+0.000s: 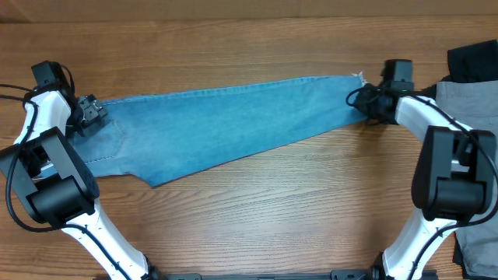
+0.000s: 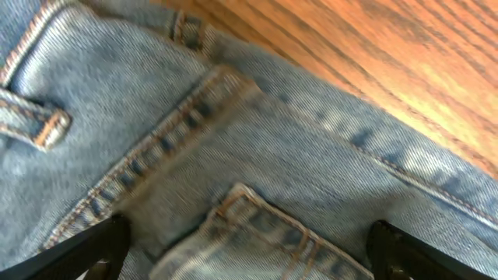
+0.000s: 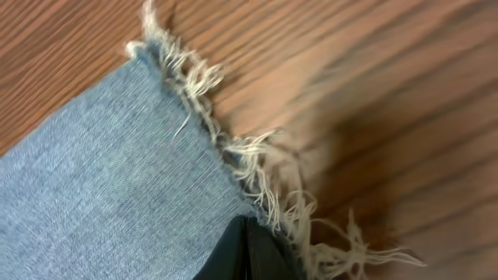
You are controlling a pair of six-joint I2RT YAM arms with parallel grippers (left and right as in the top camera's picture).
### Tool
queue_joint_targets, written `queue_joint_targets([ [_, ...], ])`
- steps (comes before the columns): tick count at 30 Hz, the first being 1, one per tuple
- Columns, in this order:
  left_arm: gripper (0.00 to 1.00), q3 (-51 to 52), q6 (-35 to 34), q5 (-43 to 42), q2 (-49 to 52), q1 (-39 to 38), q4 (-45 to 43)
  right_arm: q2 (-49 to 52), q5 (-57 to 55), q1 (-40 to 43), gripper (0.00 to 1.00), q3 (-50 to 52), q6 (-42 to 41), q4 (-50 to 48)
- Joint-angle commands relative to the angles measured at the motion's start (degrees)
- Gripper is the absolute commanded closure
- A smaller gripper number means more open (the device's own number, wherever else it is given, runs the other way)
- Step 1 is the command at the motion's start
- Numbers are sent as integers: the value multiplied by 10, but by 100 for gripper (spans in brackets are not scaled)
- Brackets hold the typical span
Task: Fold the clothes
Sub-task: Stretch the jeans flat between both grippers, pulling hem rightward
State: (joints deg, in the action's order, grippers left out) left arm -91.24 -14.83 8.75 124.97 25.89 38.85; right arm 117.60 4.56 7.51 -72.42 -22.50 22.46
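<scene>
Jeans point(image 1: 226, 117) of light blue denim lie stretched flat across the wooden surface point(image 1: 272, 202), waist end at the left and leg end at the right, the length slanting slightly upward toward the right. The left end effector point(image 1: 90, 111) sits over the waist end with its jaws spread wide. In the left wrist view its two dark fingertips point(image 2: 109, 245) stand well apart on either side of a stitched back pocket point(image 2: 257, 233), with nothing gripped between them. The right end effector point(image 1: 364, 99) is at the opposite end, its jaws closed together. In the right wrist view its tips point(image 3: 245, 249) meet right at the frayed hem point(image 3: 233, 148); whether any cloth is pinched there cannot be told. Grey trousers point(image 1: 467, 101) and a black garment point(image 1: 471, 58) lie at the far right edge, beyond the hem.
</scene>
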Motion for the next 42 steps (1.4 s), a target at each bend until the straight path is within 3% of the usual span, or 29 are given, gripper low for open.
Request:
queue_joint_targets([
  [1, 0, -15, -4, 24, 18, 8, -5, 67, -137, 51, 96, 58, 0, 37],
  [5, 2, -41, -4, 33, 17, 8, 9, 68, -181, 51, 96, 79, -15, 38],
  [17, 0, -95, -6, 1, 16, 2, 77, 62, -214, 83, 96, 97, -205, 133],
  [25, 2, -99, -6, -27, 7, -2, 98, -100, -210, 75, 96, 97, -220, 171],
  [26, 1, -99, -6, -26, 3, -2, 99, -139, -201, 73, 93, 97, -206, 170],
  [27, 0, -99, -6, -26, -2, -2, 100, -173, -189, 71, 74, 97, -191, 167],
  [28, 0, -99, -3, -26, -9, -1, 103, -213, -175, 71, 22, 97, -174, 162],
  [29, 0, -99, 2, -26, -11, -1, 104, -232, -166, 71, 5, 97, -160, 157],
  [30, 0, -99, 13, -26, -13, -1, 107, -256, -148, 71, 0, 97, -135, 152],
  [34, 0, -96, 60, -25, -8, 3, 133, -288, -117, 71, 0, 97, -85, 151],
  [42, 0, -94, 67, -79, -6, 26, 140, -269, -106, 74, 0, 98, 10, 155],
])
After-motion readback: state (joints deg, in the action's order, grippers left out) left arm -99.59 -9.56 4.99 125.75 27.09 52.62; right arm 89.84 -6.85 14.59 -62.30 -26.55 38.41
